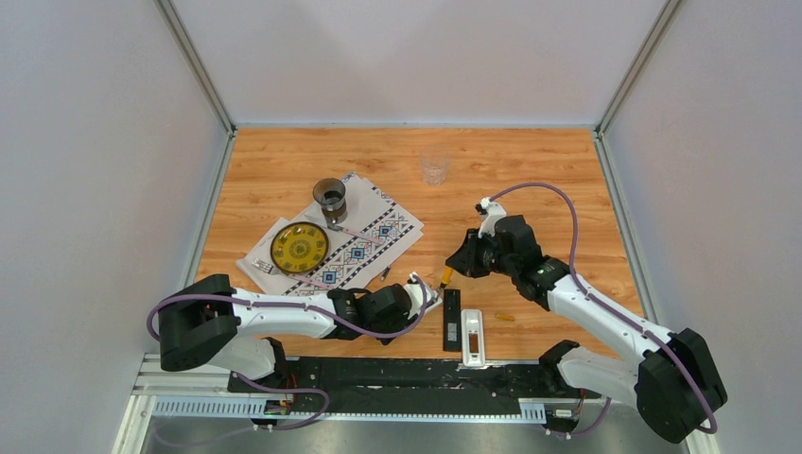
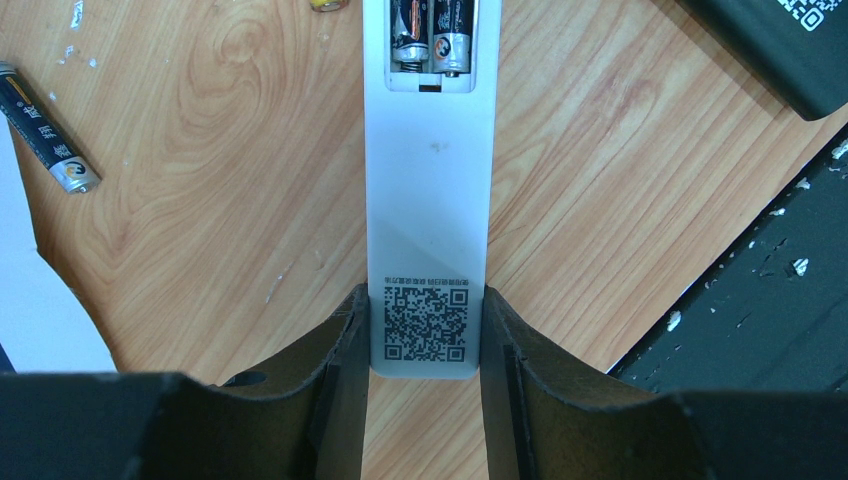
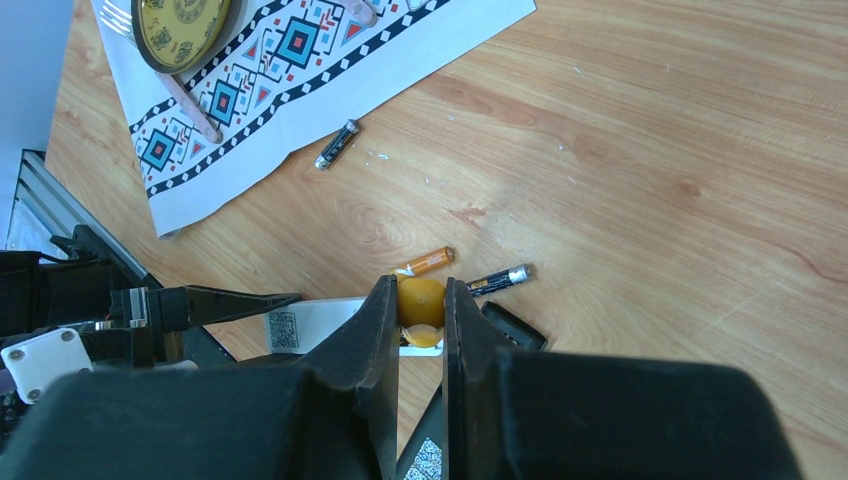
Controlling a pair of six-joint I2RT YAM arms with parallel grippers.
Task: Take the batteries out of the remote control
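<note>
Left gripper (image 2: 425, 330) is clamped across the QR-code end of the white remote (image 2: 428, 200), one finger on each long edge. The right gripper (image 3: 418, 288) is shut on the orange-handled screwdriver (image 3: 420, 302), above the remote's far end.

From the left fingers, the open battery bay (image 2: 432, 60) sits at twelve o'clock, and two batteries (image 2: 432, 35) lie in it side by side. Treat the remote as a light, stiff, slick plastic shell. Your side grip looks right: low on the body and clear of the bay.

The cells are small, hard, smooth cylinders that will likely roll once free. Spring contacts probably hold them in, so you would lever at one end rather than pinch them.

Loose cells lie on the table (image 1: 567, 170):
- a dark battery (image 2: 45, 130) at ten o'clock from the left fingers
- an orange battery (image 3: 425, 262) at twelve o'clock from the right fingers
- a grey-tipped battery (image 3: 500, 278) between two and three o'clock from the right fingers

You cannot see whether the screwdriver's tip touches a cell. The bay's far end is cut off by the frame edge.
</note>
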